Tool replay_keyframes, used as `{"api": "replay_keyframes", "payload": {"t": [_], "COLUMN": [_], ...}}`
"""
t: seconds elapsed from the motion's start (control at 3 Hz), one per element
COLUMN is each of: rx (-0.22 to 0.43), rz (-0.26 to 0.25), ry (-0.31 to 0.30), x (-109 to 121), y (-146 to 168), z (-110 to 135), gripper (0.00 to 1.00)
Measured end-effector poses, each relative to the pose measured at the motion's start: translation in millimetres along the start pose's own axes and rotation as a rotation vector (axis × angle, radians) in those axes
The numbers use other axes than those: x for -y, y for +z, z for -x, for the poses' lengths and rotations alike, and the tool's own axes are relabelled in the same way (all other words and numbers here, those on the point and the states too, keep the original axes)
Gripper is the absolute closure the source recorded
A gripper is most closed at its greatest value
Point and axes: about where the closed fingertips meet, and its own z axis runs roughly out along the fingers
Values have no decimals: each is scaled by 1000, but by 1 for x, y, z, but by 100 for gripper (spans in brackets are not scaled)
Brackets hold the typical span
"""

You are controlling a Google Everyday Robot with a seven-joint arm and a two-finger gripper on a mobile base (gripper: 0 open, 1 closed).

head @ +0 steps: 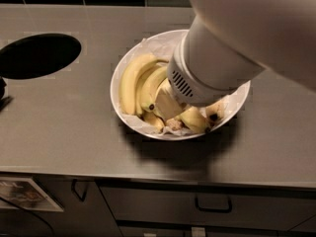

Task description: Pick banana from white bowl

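Note:
The white bowl, lined with crumpled white paper, stands on the steel counter at the centre. It holds several yellow bananas on its left side and front. My gripper reaches down into the bowl among the bananas, under the big white arm housing. The housing hides the right part of the bowl and most of the gripper.
A black round hole is set in the counter at the left. A dark object sits at the far left edge. Dark tiles run along the back. Drawers with handles are below the counter's front edge.

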Motion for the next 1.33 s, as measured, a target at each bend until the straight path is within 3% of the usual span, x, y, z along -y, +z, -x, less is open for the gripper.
{"api": "replay_keyframes", "payload": {"t": [1.33], "rx": [0], "rz": [0], "ry": [0], "x": [0], "y": [0], "z": [0], "gripper": [41]}}
